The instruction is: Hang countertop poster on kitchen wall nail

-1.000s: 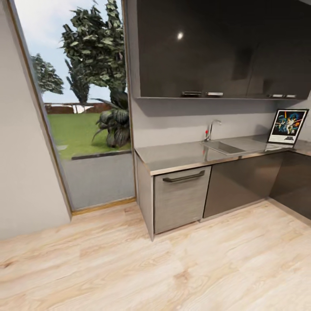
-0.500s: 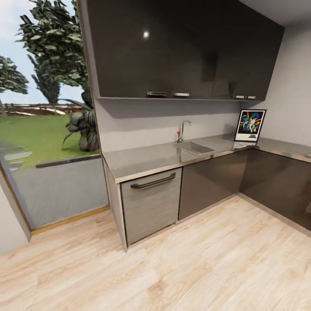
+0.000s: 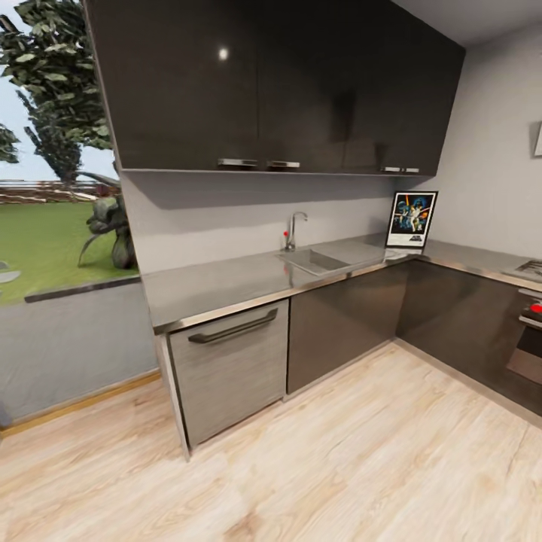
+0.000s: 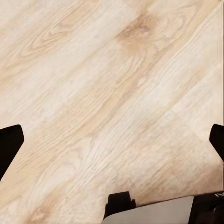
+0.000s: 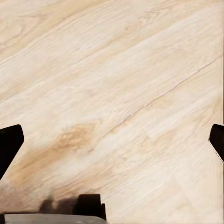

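Far left, one big window (image 3: 53, 188) w/ trees and lawn outside. Right of it the countertop (image 3: 226, 282) starts: an L-shape, one long run along the far wall, then a corner and a second run coming nearer along the right wall. One drawer front w/ a dark handle (image 3: 232, 327) sits under the near-left end; dark base cabinets (image 3: 342, 320) fill the rest. Above, one row of dark upper cabinets (image 3: 278, 83). One sink (image 3: 315, 261) w/ one tap (image 3: 293, 229) is set mid-run. One poster (image 3: 411, 220) stands upright in the far corner of the countertop, leaning on the wall, right of the sink and only a short gap from it. Far right: part of one hob (image 3: 531, 269) and an oven front (image 3: 527, 342) at the frame edge. Wood floor (image 3: 339, 452) is wide and bare in front of the counter, w/ open room up to the cabinet fronts. Left gripper (image 4: 112, 140) hangs over floor, fingers spread wide, nothing between them. Right gripper (image 5: 112, 140) likewise: jaws wide apart, empty, over floor.
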